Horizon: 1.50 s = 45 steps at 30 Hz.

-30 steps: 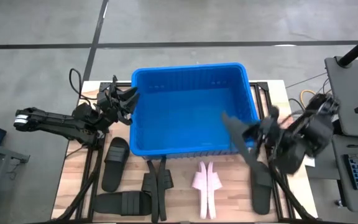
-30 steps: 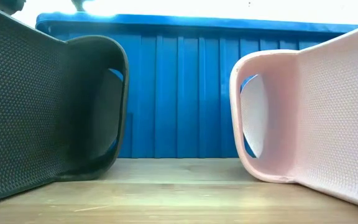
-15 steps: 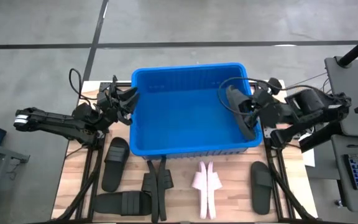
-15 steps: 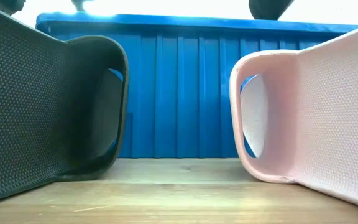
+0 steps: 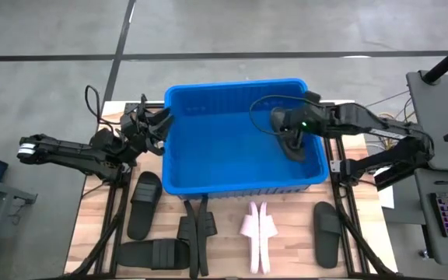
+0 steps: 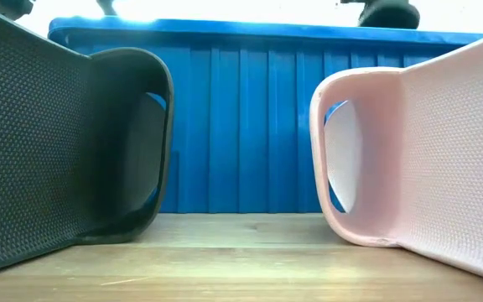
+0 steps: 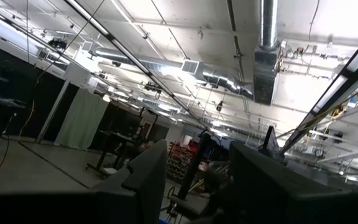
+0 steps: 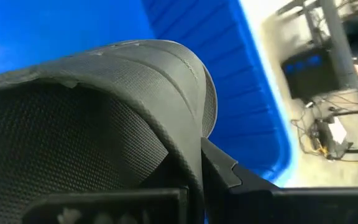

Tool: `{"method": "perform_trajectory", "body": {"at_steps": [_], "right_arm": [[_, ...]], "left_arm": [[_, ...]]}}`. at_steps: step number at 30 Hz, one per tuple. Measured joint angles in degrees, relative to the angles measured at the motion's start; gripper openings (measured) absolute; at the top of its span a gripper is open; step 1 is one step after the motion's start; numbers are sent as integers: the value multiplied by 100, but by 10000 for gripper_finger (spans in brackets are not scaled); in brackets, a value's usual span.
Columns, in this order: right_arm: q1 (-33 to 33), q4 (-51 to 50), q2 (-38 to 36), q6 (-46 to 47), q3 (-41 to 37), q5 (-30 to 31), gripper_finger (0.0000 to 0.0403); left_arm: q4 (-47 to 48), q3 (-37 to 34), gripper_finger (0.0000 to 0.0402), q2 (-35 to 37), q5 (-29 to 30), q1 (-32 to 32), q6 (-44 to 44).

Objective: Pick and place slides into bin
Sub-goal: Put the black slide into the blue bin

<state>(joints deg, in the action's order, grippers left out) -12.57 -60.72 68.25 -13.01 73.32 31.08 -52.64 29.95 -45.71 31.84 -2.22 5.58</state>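
The blue bin [image 5: 208,140] stands at the table's far middle. My right gripper [image 5: 286,128] is over the bin's right half, shut on a black slide [image 5: 292,144], which fills the right wrist view [image 8: 92,124]. My left gripper [image 5: 159,131] is open and empty just outside the bin's left wall; its wrist view [image 7: 197,183] looks up at the ceiling. On the table near the bin lie black slides [image 5: 144,204], [image 5: 154,253], [image 5: 327,233] and a pink pair [image 5: 257,232] standing on edge. The low view shows a black slide [image 6: 65,143] and a pink one [image 6: 418,159] close up. My right gripper holds the black slide by a curved edge [image 8: 188,140]. One finger [image 8: 229,177] lies on its outer side; the slide hides the other. The arm comes from the table's right. The slide is lifted clear and hangs tilted over the bin's floor.
A pair of black slides stands on edge on the table between the other black slides and the pink pair. Black rails run along the table's left and right sides. Cables and a keyboard stand [image 5: 442,117] are beyond the right edge.
My right gripper has carried the black slide from the bin's near right corner toward the far edge, then leftward over the bin's right rim. It now hangs inside the bin's outline. My left arm has kept still.
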Motion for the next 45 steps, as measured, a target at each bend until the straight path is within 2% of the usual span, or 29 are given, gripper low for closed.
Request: {"method": "perform_trajectory", "body": {"at_steps": [8, 13, 19, 26, 35, 38, 45], "right_arm": [[-1113, 2045, 11, -1613, -1531, 229, 9], [-1383, 3145, 15, -2488, -2261, 367, 9], [-1485, 4033, 49, -2916, -2758, 528, 9], [-1487, 4040, 791, -3092, -2633, 797, 9], [-1837, 4174, 1866, -3014, -2367, 729, 9], [-1938, 4161, 2072, -3154, -2401, 582, 9], [-1999, 4216, 2266, -3069, -2406, 684, 9]], "left_arm": [[-45, 0, 160, 2, 73, 0, -2], [-46, 0, 160, 0, 122, 0, -2], [-46, 0, 160, 0, 174, 0, -4], [-46, 0, 160, 0, 316, 0, -4], [-46, 0, 160, 0, 321, 0, -4], [-46, 0, 160, 0, 320, 0, -4], [-46, -2, 160, 0, 319, 0, -11]]}}
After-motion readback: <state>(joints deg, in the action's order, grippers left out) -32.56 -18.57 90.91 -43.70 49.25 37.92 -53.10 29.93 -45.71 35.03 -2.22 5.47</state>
